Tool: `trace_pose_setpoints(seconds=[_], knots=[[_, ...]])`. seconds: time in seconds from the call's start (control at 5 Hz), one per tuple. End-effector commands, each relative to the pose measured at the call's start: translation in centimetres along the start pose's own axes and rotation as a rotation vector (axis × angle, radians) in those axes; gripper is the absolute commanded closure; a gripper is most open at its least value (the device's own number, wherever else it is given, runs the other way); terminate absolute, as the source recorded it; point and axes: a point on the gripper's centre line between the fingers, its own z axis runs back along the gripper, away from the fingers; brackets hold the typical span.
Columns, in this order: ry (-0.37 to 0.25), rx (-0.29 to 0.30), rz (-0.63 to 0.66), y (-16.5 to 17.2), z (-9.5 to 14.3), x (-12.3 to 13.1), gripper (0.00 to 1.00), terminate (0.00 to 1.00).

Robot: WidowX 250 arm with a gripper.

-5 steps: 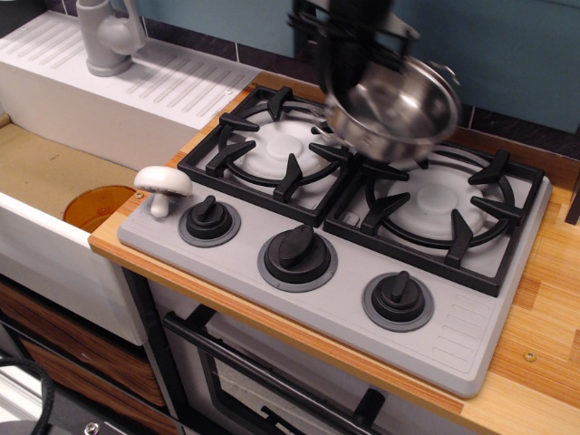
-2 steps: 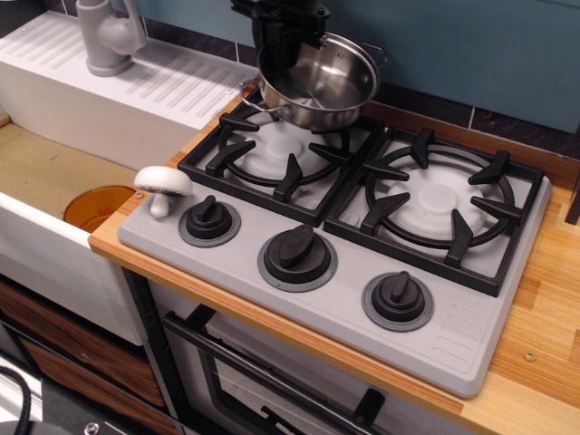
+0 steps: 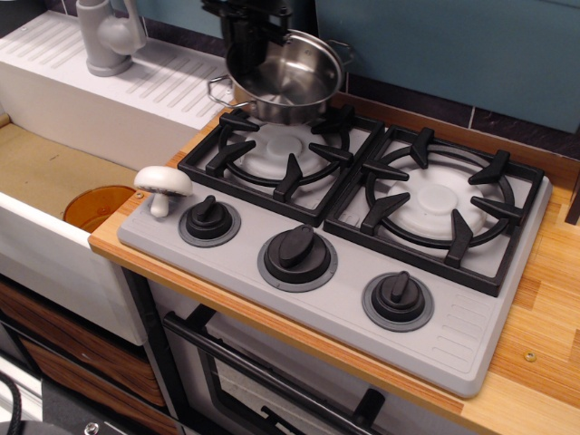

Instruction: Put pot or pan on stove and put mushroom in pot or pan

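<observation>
A shiny steel pot point(image 3: 288, 80) hangs tilted above the back edge of the left burner grate point(image 3: 276, 154) of the grey stove point(image 3: 344, 290). My black gripper point(image 3: 246, 38) holds the pot's far-left rim from above, shut on it. One loop handle sticks out at the pot's left, another at its upper right. A white mushroom point(image 3: 163, 186) stands on the stove's front-left corner, left of the first black knob point(image 3: 209, 217), well apart from the gripper.
The right burner grate point(image 3: 442, 204) is bare. Two more knobs point(image 3: 297, 254) point(image 3: 398, 297) line the front. A sink with an orange bowl in it and a grey faucet point(image 3: 109, 36) lies to the left. Wooden counter point(image 3: 544, 308) runs right.
The pot has travelled left with my gripper, from over the gap between the burners to above the left burner's back edge. The mushroom has not moved.
</observation>
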Motion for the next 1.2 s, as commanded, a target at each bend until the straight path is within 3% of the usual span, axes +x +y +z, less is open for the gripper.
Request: trace_pose_setpoints(seconds=[0.0, 0.6, 1.0], knots=[[-0.056, 0.051, 0.002, 0.6, 1.4, 0.0, 0.00, 0.00], [-0.055, 0.050, 0.041, -1.7, 2.4, 1.3, 0.00, 0.00], [0.004, 0.066, 0.038, -2.4, 6.9, 1.0, 0.00, 0.00]])
